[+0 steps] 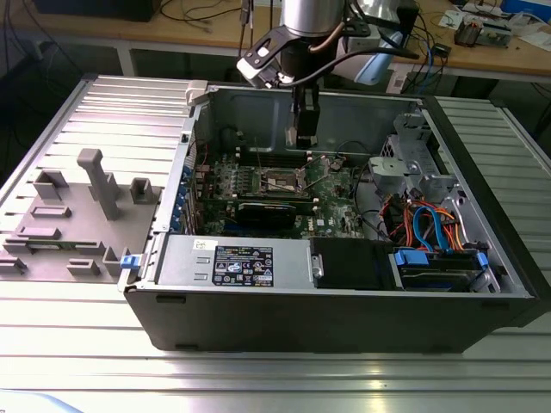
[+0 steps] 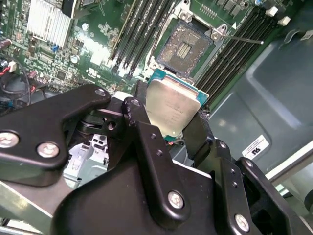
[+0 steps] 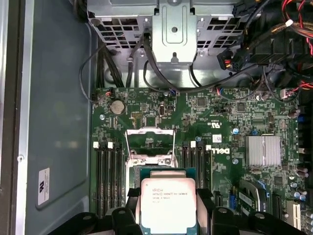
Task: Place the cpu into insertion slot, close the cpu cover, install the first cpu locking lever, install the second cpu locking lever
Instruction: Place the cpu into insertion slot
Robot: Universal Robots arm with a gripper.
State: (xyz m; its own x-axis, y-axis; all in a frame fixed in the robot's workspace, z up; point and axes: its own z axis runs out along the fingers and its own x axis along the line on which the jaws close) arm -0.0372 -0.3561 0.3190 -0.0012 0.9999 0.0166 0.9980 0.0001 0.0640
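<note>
My gripper (image 2: 168, 122) is shut on the cpu (image 2: 171, 107), a silver-topped square chip pinched at two opposite edges by the black fingers (image 2: 134, 115). It hangs above the green motherboard (image 3: 230, 132), a short way off the insertion slot (image 2: 186, 46), whose dark contact field lies bare inside its silvery rim. In the first wrist view the cpu (image 3: 167, 203) sits just in front of the raised cpu cover (image 3: 150, 131), and green board shows through the cover's cut-out. A thin wire lever (image 2: 244, 38) sticks out beside the slot. In the exterior view the gripper (image 1: 303, 138) hovers over the slot (image 1: 280, 181).
The open computer case (image 1: 344, 318) surrounds the board with steel walls. Long black memory slots (image 2: 142, 29) flank the socket. A drive cage (image 3: 171, 24) with cables, a silver heatsink (image 3: 263, 151) and coloured cables (image 1: 426, 228) lie nearby. A grey fixture (image 1: 86, 215) stands on the exterior view's left.
</note>
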